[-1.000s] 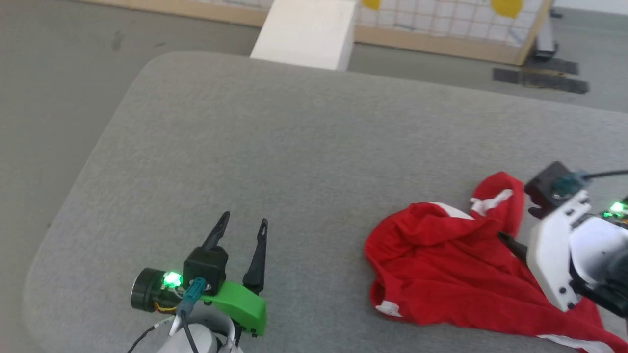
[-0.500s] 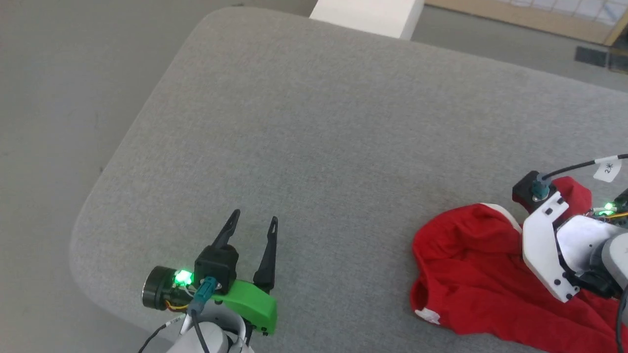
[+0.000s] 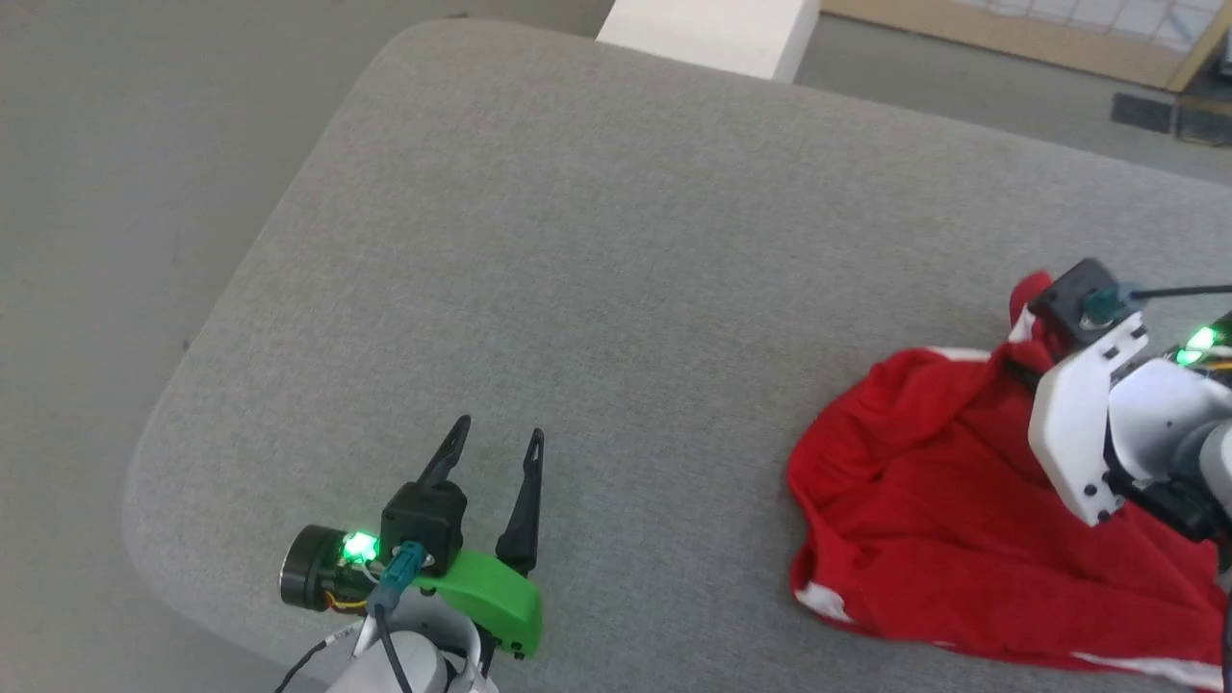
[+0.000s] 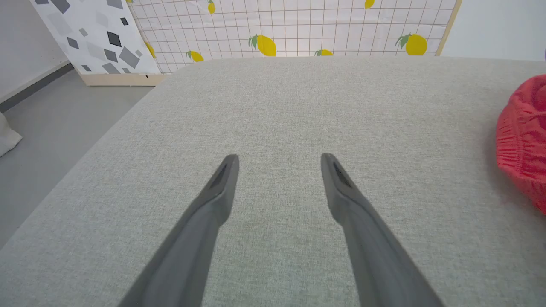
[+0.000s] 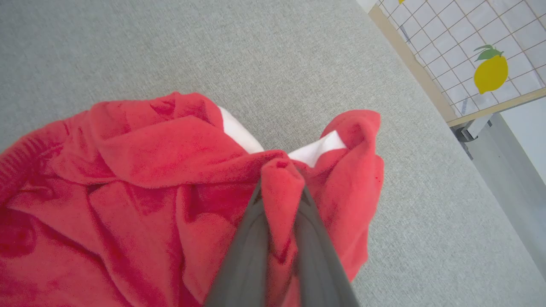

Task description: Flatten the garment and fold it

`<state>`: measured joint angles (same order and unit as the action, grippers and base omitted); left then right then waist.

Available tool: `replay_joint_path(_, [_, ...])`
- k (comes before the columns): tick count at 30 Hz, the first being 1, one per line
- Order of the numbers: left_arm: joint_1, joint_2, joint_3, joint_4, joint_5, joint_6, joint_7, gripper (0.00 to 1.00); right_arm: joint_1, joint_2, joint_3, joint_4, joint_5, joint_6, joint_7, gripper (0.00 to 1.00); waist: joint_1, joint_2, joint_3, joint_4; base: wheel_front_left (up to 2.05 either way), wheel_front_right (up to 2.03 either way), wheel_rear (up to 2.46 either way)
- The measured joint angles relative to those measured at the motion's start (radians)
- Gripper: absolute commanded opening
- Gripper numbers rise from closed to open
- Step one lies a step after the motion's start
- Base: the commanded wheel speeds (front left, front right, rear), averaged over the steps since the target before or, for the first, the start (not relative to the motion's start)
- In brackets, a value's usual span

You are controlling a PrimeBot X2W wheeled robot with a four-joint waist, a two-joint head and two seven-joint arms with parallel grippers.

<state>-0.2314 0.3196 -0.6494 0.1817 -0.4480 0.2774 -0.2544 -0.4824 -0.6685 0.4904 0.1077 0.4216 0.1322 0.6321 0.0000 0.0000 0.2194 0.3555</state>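
The garment is a crumpled red heap with white trim, lying at the right of the grey padded table. In the right wrist view my right gripper is shut on a raised fold of the garment, red cloth pinched between both fingers. From the head camera, the right gripper's white wrist housing covers the garment's upper right part. My left gripper hovers open over bare table near the front edge, well left of the garment. In the left wrist view its fingers stand apart, with the garment at the right edge.
A white block stands beyond the table's far edge. A wood-framed screen with a lemon-print grid stands behind the table. Grey floor lies to the left of the table's rounded corner.
My right gripper has moved down and closed on a fold of the garment. The head camera shifted, so the whole scene slid. The left gripper stayed open and moved slightly.
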Motion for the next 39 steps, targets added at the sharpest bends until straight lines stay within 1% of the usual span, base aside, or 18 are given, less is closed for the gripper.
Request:
replay_joint_path(5, [0.000, 0.002, -0.004, -0.002, 0.000, -0.005, -0.002, 1.00, 0.002, 0.007, -0.062, -0.055, -0.009, 0.000, -0.008, 0.00, 0.0000, 0.0000, -0.024, -0.029, 0.00, 0.00, 0.00])
replay_joint_path(9, [-0.002, -0.001, -0.008, -0.004, 0.000, -0.012, -0.003, 1.00, -0.022, 0.000, -0.072, -0.047, -0.029, 0.000, 0.006, 0.00, 0.0000, 0.0000, -0.019, -0.029, 0.00, 0.00, 0.00])
replay_joint_path(14, [-0.022, -0.015, -0.012, -0.009, 0.006, -0.013, -0.003, 1.00, -0.113, -0.020, -0.025, 0.029, -0.054, 0.000, 0.024, 0.00, 0.0000, 0.0000, 0.011, -0.010, 0.00, 0.00, 0.00])
replay_joint_path(19, [-0.034, -0.041, -0.008, -0.013, 0.028, -0.016, -0.003, 1.00, -0.217, -0.038, 0.031, 0.160, -0.085, 0.000, -0.011, 0.00, 0.0000, 0.0000, 0.053, 0.034, 0.00, 0.00, 0.00])
replay_joint_path(20, [-0.035, -0.043, -0.007, -0.013, 0.028, -0.018, -0.003, 1.00, -0.231, -0.036, 0.040, 0.185, -0.087, 0.000, -0.013, 0.03, 0.0000, 0.0000, 0.059, 0.041, 0.00, 0.00, 0.00])
replay_joint_path(21, [-0.035, -0.045, -0.004, -0.013, 0.031, -0.019, -0.003, 1.00, -0.246, -0.032, 0.054, 0.216, -0.086, 0.000, -0.017, 1.00, 0.0000, 0.0000, 0.068, 0.049, 0.00, 0.00, 0.00])
replay_joint_path(24, [-0.035, -0.054, 0.008, -0.010, 0.038, -0.023, -0.003, 1.00, -0.278, -0.015, 0.109, 0.301, -0.090, 0.000, -0.039, 1.00, 0.0000, 0.0000, 0.090, 0.071, 0.00, 0.00, 0.00])
replay_joint_path(28, [-0.036, -0.057, 0.024, -0.008, 0.044, -0.031, -0.003, 1.00, -0.301, 0.002, 0.159, 0.333, -0.086, 0.000, -0.109, 1.00, 0.0001, 0.0000, 0.090, 0.067, 0.00, 0.00, 0.00])
replay_joint_path(33, [-0.038, -0.053, 0.039, -0.002, 0.044, -0.041, -0.003, 1.00, -0.321, 0.024, 0.157, 0.346, -0.054, 0.000, -0.220, 1.00, 0.0000, 0.0000, 0.068, 0.041, 0.00, 0.00, 0.00])
replay_joint_path(36, [-0.041, -0.041, 0.050, 0.000, 0.040, -0.045, -0.002, 1.00, -0.324, 0.030, 0.141, 0.342, -0.037, 0.000, -0.311, 1.00, 0.0000, 0.0000, 0.044, 0.015, 0.00, 0.00, 0.00])
replay_joint_path(39, [-0.046, -0.033, 0.063, -0.005, 0.029, -0.049, -0.002, 1.00, -0.315, 0.013, 0.124, 0.308, -0.042, 0.000, -0.436, 1.00, -0.0001, 0.0000, 0.007, -0.014, 0.00, 0.00, 0.00])
